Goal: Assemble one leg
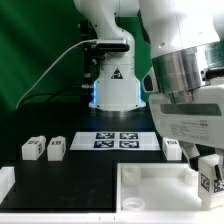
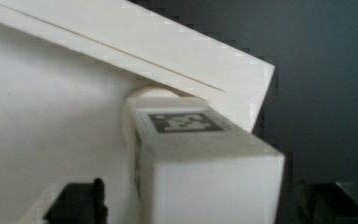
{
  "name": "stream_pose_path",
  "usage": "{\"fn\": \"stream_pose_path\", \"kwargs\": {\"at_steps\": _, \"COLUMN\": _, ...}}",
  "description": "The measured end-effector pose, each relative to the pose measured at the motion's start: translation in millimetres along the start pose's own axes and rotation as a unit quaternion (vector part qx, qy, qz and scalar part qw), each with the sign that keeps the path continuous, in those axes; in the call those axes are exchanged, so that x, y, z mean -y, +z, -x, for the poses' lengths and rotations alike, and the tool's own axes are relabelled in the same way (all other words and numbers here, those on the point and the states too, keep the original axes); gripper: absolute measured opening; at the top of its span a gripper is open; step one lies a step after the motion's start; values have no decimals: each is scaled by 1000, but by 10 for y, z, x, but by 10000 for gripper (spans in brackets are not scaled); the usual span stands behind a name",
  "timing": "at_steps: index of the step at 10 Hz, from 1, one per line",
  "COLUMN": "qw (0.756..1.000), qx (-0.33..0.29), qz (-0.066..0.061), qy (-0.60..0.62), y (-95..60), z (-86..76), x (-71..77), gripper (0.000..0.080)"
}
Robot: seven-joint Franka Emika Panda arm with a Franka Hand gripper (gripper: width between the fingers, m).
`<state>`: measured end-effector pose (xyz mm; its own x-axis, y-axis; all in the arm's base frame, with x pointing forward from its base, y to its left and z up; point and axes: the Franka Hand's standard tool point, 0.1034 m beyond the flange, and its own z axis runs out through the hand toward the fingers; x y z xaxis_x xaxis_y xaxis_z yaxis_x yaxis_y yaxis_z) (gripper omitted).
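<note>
Leftmost, at the table's near corner on the exterior view's left, sat a white block (image 1: 5, 182). Just beyond it, toward the middle of the table, two loose legs (image 1: 33, 148) lay side by side, close together but apart. Further along, the marker board (image 1: 125, 140) lay flat at mid-table in front of the arm's base (image 1: 115, 88), which stood at the far edge. A third loose leg (image 1: 172, 150) lay just beside the board's end on the exterior view's right.

The white panel (image 1: 160, 195) lay along the table's near edge, running from the middle to the exterior view's right. Over its corner, toward the table's near corner on that side, hung the gripper (image 1: 206, 186) with the leg (image 1: 212, 178) upright between its fingers.

Seen from the wrist, the leg (image 2: 194, 150) showed one square tag, and its far end met the raised corner of the panel (image 2: 69, 110). The gripper (image 2: 202, 205) straddled the leg with its jaws apart: each dark finger (image 2: 78, 205) stood off the leg's side by a thin gap, so nothing was clamped.
</note>
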<state>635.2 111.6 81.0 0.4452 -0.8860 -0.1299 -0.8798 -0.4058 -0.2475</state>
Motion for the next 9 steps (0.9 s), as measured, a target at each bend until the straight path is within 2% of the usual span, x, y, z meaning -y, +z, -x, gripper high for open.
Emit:
{"fn": "stream_pose_path", "kwargs": {"at_steps": 1, "qw": 997, "qx": -2, "qz": 11, "qy": -83, "y": -8, "z": 32, "x": 25, "gripper": 603}}
{"fn": "stream_pose_path", "kwargs": {"at_steps": 2, "qw": 979, "qx": -12, "qz": 19, "qy": -201, "y": -19, "z": 52, "x": 71, "gripper": 639}}
{"fn": "stream_pose_path", "kwargs": {"at_steps": 4, "qw": 958, "qx": -18, "qz": 20, "qy": -286, "y": -49, "z": 76, "x": 107, "gripper": 648}}
{"fn": "stream_pose_path", "kwargs": {"at_steps": 6, "qw": 916, "qx": -13, "qz": 29, "qy": -400, "y": -27, "z": 48, "x": 88, "gripper": 649}}
{"fn": "stream_pose_path", "kwargs": {"at_steps": 7, "qw": 880, "qx": -9, "qz": 45, "qy": -473, "y": -9, "z": 17, "x": 114, "gripper": 649}}
{"fn": "stream_pose_path", "kwargs": {"at_steps": 8, "qw": 830, "qx": -11, "qz": 54, "qy": -556, "y": 17, "z": 6, "x": 151, "gripper": 649}}
{"fn": "stream_pose_path", "kwargs": {"at_steps": 9, "qw": 791, "qx": -9, "qz": 61, "qy": -609, "y": 48, "z": 29, "x": 144, "gripper": 649}}
